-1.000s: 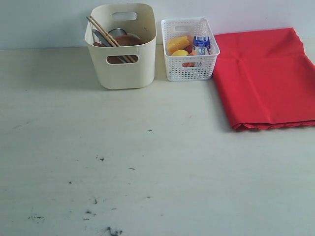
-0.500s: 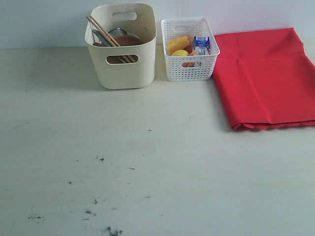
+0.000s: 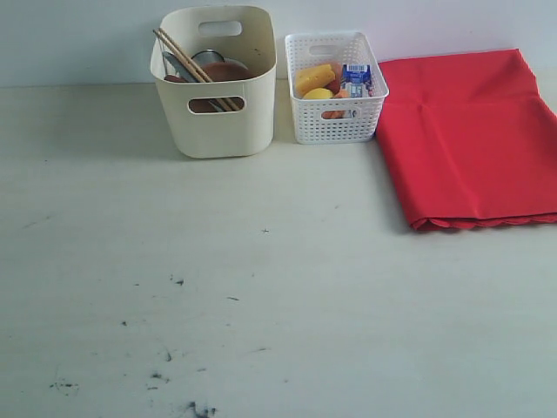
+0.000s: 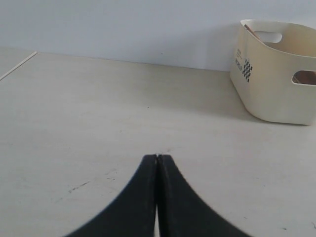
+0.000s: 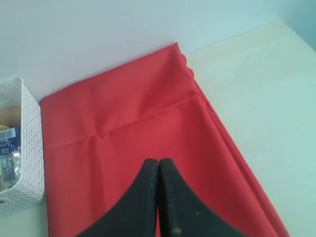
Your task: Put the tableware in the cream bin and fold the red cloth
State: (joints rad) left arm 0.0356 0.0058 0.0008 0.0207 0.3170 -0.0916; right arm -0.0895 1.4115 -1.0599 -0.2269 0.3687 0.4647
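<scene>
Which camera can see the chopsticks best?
The exterior view: the chopsticks lean out of the cream bin in plain sight. The left wrist view shows the bin's side, with perhaps a brown tip at its rim. The right wrist view shows none of them, just the red cloth and basket.

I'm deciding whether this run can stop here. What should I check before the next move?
1. Tableware in the cream bin: chopsticks and brown plate show inside: ok.
2. Every piece inside: cannot tell, the bin's wall hides its bottom.
3. Red cloth folded, layers stacked with scalloped edges together: ok.
4. Left gripper: fingers shut, empty: ok.
5. Right gripper: fingers shut, empty: ok.
6. Food in the white lattice basket: ok.
</scene>
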